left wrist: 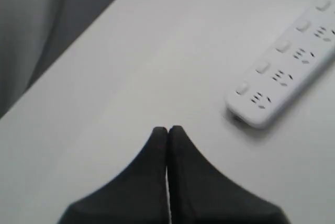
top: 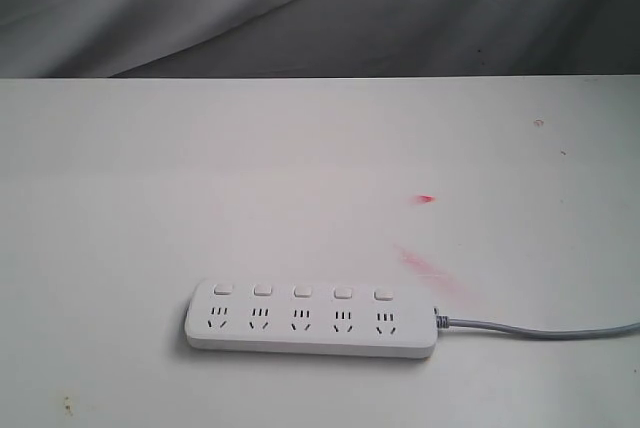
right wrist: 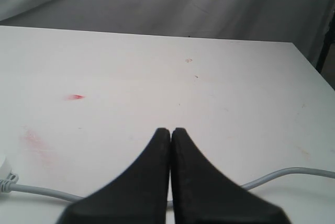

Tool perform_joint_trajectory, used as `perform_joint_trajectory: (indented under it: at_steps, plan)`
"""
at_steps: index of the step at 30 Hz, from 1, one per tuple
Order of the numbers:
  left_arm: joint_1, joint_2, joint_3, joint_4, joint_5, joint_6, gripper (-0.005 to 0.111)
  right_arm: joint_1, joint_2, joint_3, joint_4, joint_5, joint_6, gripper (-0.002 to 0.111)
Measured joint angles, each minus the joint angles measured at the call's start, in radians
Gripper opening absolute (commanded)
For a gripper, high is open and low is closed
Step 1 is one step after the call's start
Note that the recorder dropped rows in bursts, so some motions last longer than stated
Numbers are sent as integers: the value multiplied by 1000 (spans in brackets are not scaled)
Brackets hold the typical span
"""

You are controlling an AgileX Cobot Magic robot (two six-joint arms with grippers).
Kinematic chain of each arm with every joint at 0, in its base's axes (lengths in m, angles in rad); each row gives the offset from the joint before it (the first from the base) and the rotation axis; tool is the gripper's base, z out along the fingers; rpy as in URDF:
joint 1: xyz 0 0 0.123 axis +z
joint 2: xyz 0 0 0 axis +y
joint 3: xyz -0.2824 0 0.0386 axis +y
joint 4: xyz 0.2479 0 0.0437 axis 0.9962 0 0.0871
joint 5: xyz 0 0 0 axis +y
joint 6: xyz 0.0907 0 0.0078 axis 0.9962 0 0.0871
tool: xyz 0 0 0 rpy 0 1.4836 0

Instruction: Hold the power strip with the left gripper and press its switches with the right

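The white power strip (top: 310,318) lies flat near the table's front edge, its row of switches (top: 302,291) on the far side of the sockets and its grey cord (top: 540,329) running off to the right. Neither arm shows in the exterior view. In the left wrist view my left gripper (left wrist: 168,130) is shut with nothing in it, over bare table, apart from the end of the power strip (left wrist: 285,69). My right gripper (right wrist: 170,131) is shut and empty above the grey cord (right wrist: 293,172); the strip itself is almost out of that view.
Red smears (top: 428,268) and a red spot (top: 426,199) mark the white table (top: 200,178) behind the strip's right end. Grey cloth (top: 320,8) hangs behind the table's far edge. The table's right edge (right wrist: 314,72) shows in the right wrist view.
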Motion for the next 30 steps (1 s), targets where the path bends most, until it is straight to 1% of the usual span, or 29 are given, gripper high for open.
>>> perform_joint_trajectory:
  at_steps: [3, 5, 7, 9, 10, 11, 12, 14, 16, 19, 21, 22, 23, 25, 26, 27, 30]
  plan:
    - [0, 0, 0, -115, 111, 123, 0, 0, 0, 0, 0, 0, 0, 0]
    - [-1, 0, 0, -219, 184, 197, 0, 0, 0, 0, 0, 0, 0, 0]
    - [-1, 0, 0, -305, 240, 249, 3, 0, 0, 0, 0, 0, 0, 0]
    - [-2, 0, 0, -358, 274, 275, 9, 0, 0, 0, 0, 0, 0, 0]
    - [-2, 0, 0, -373, 286, 282, 19, 0, 0, 0, 0, 0, 0, 0]
    - [-2, 0, 0, -380, 296, 289, 24, 0, 0, 0, 0, 0, 0, 0]
    - [-2, 0, 0, -381, 299, 291, 34, 0, 0, 0, 0, 0, 0, 0]
    - [-2, 0, 0, -385, 292, 297, 45, 0, 0, 0, 0, 0, 0, 0]
    - [-2, 0, 0, -418, 272, 297, 48, 0, 0, 0, 0, 0, 0, 0]
    - [-2, 0, 0, -506, 261, 297, 48, 0, 0, 0, 0, 0, 0, 0]
    - [-2, 0, 0, -536, 261, 297, 49, 0, 0, 0, 0, 0, 0, 0]
    - [-2, 0, 0, -543, 261, 297, 52, 0, 0, 0, 0, 0, 0, 0]
    - [-2, 0, 0, -543, 261, 297, 60, 0, 0, 0, 0, 0, 0, 0]
    - [-2, 0, 0, -546, 261, 297, 71, 0, 0, 0, 0, 0, 2, 0]
    - [-2, 0, 0, -546, 261, 297, 80, 0, 0, 0, 0, 0, 2, 0]
    - [-2, 0, 0, -546, 261, 297, 83, 0, 0, 0, 0, 0, 2, 0]
    - [-2, 0, 0, -546, 253, 295, 83, 0, 0, 0, 0, 0, 2, 0]
